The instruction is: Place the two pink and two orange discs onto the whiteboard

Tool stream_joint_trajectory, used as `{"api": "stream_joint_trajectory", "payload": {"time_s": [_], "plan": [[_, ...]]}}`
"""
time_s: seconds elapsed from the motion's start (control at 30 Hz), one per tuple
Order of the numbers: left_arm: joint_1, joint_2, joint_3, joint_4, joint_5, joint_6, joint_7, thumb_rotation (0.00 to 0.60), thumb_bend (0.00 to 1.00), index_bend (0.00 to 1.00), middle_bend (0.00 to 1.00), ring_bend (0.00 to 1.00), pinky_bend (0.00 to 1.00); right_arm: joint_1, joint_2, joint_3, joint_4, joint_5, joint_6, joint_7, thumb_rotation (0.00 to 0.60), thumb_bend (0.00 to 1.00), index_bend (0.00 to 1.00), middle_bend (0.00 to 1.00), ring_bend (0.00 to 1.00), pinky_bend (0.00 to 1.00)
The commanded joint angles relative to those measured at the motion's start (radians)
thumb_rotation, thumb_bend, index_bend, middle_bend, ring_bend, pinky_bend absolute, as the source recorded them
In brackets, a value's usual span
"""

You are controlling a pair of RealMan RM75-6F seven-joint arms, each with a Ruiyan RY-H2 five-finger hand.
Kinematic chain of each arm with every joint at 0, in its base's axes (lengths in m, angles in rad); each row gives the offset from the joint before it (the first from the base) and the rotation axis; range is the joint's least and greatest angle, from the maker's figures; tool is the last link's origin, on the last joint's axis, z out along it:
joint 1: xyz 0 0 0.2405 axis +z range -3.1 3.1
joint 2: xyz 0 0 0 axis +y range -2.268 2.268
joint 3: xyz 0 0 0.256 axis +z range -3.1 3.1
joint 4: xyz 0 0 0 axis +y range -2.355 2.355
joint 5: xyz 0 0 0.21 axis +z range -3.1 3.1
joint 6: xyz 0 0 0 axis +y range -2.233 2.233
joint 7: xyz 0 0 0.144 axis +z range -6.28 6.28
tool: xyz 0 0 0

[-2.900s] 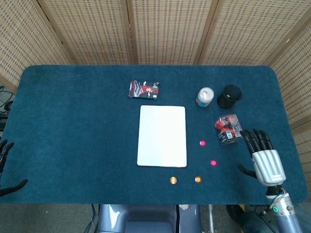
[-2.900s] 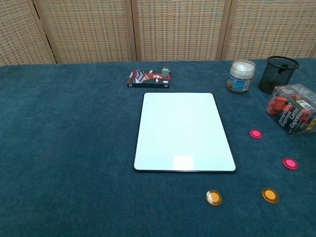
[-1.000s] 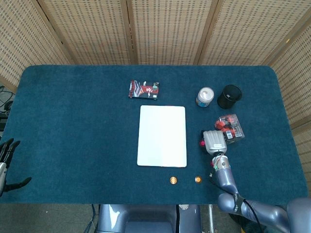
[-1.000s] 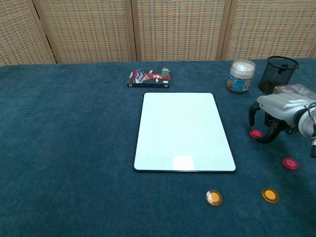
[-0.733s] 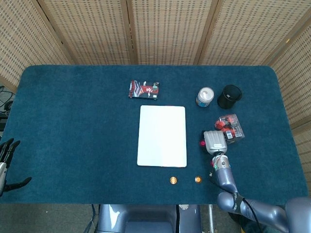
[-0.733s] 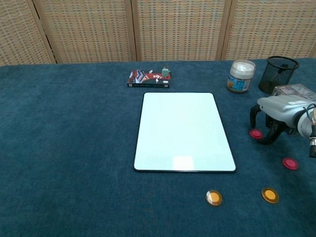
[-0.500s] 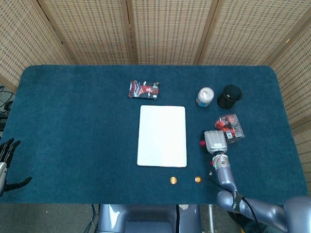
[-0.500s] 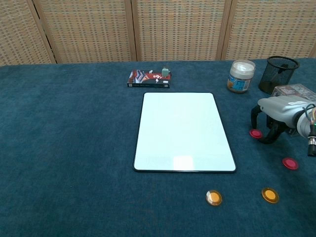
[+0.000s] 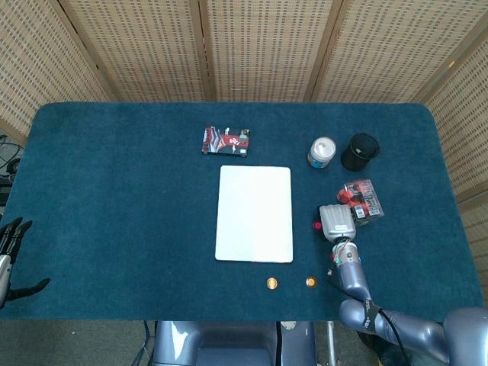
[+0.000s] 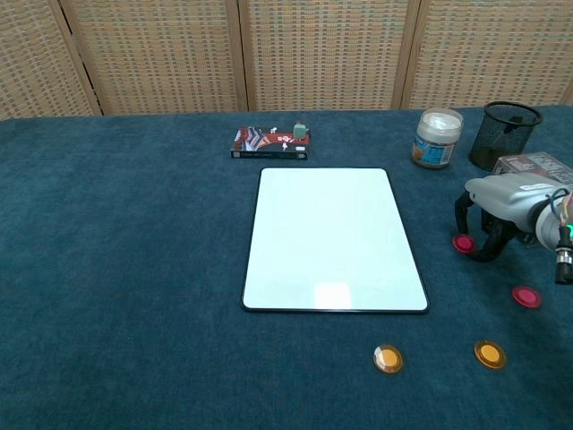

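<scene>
The whiteboard [image 9: 254,213] [image 10: 333,237] lies bare in the middle of the blue table. My right hand [image 9: 336,221] [image 10: 506,202] hangs palm down just right of it. Its thumb and fingers arch down on either side of a pink disc [image 10: 463,243] [image 9: 316,226], which lies flat on the cloth. The second pink disc [image 10: 526,296] lies nearer the front; my right forearm hides it in the head view. Two orange discs [image 10: 388,359] [image 10: 490,354] [image 9: 271,283] [image 9: 310,281] lie in front of the board. My left hand [image 9: 11,259] stays at the table's front left edge, fingers spread, holding nothing.
A red card box [image 9: 226,141] [image 10: 271,143] lies behind the board. At the back right stand a white-lidded jar [image 9: 322,152] [image 10: 438,138] and a black mesh cup [image 9: 360,151] [image 10: 510,134]. A clear box of red clips [image 9: 361,200] [image 10: 537,166] sits right behind my right hand.
My right hand came in from the table's right edge and lowered over the pink disc. In the last second it only shifted slightly right. No disc has moved.
</scene>
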Motion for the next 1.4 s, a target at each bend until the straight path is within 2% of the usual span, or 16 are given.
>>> {"api": "stream_joint_trajectory", "payload": {"time_s": [0.03, 0.2, 0.33, 0.53, 0.77, 0.83, 0.9, 1.0, 1.13, 1.23, 1.33, 1.4], "plan": [[0.0, 0.001, 0.0, -0.001, -0.001, -0.001, 0.0, 0.6, 0.0, 0.0, 0.0, 0.0, 0.0, -0.003, -0.002, -0.001, 0.006, -0.013, 0.004, 0.014, 0.6, 0.34, 0.61, 0.98, 1.0, 1.0], [-0.001, 0.0, 0.0, -0.001, -0.001, -0.002, 0.001, 0.6, 0.0, 0.0, 0.0, 0.0, 0.0, -0.004, 0.003, 0.003, -0.009, -0.048, 0.016, 0.04, 0.6, 0.34, 0.61, 0.98, 1.0, 1.0], [-0.002, 0.003, 0.001, -0.004, -0.001, -0.005, -0.004, 0.6, 0.0, 0.0, 0.0, 0.0, 0.0, 0.042, 0.019, 0.048, -0.134, -0.082, 0.049, 0.001, 0.6, 0.34, 0.61, 0.98, 1.0, 1.0], [-0.001, 0.012, 0.001, -0.001, 0.003, -0.002, -0.03, 0.6, 0.0, 0.0, 0.0, 0.0, 0.0, 0.141, -0.034, 0.117, -0.225, 0.018, 0.101, -0.16, 0.6, 0.34, 0.61, 0.98, 1.0, 1.0], [-0.003, 0.028, 0.006, 0.009, 0.014, -0.01, -0.075, 0.6, 0.0, 0.0, 0.0, 0.0, 0.0, 0.253, -0.148, 0.19, -0.213, 0.148, 0.147, -0.273, 0.6, 0.34, 0.6, 0.98, 1.0, 1.0], [-0.003, 0.032, 0.008, 0.012, 0.02, -0.012, -0.09, 0.6, 0.0, 0.0, 0.0, 0.0, 0.0, 0.277, -0.178, 0.2, -0.191, 0.176, 0.151, -0.287, 0.6, 0.29, 0.46, 0.98, 1.0, 1.0], [-0.005, 0.036, 0.009, 0.016, 0.023, -0.015, -0.104, 0.6, 0.0, 0.0, 0.0, 0.0, 0.0, 0.294, -0.201, 0.202, -0.171, 0.191, 0.152, -0.293, 0.6, 0.19, 0.31, 0.98, 1.0, 1.0], [-0.007, 0.04, 0.01, 0.02, 0.024, -0.021, -0.118, 0.6, 0.0, 0.0, 0.0, 0.0, 0.0, 0.304, -0.218, 0.199, -0.159, 0.19, 0.158, -0.29, 0.6, 0.13, 0.23, 0.98, 1.0, 1.0], [-0.01, 0.044, 0.012, 0.024, 0.025, -0.03, -0.131, 0.6, 0.0, 0.0, 0.0, 0.0, 0.0, 0.298, -0.211, 0.175, -0.181, 0.171, 0.186, -0.291, 0.6, 0.13, 0.25, 0.98, 1.0, 1.0], [-0.009, 0.046, 0.014, 0.025, 0.027, -0.029, -0.135, 0.6, 0.0, 0.0, 0.0, 0.0, 0.0, 0.254, -0.157, 0.128, -0.269, 0.142, 0.221, -0.281, 0.6, 0.18, 0.32, 0.98, 1.0, 1.0], [-0.008, 0.045, 0.017, 0.023, 0.033, -0.026, -0.132, 0.6, 0.0, 0.0, 0.0, 0.0, 0.0, 0.197, -0.085, 0.077, -0.357, 0.118, 0.242, -0.252, 0.6, 0.22, 0.36, 0.98, 1.0, 1.0], [-0.006, 0.044, 0.022, 0.021, 0.044, -0.021, -0.126, 0.6, 0.0, 0.0, 0.0, 0.0, 0.0, 0.135, 0.002, 0.015, -0.434, 0.076, 0.253, -0.207, 0.6, 0.25, 0.38, 0.98, 1.0, 1.0]]}}
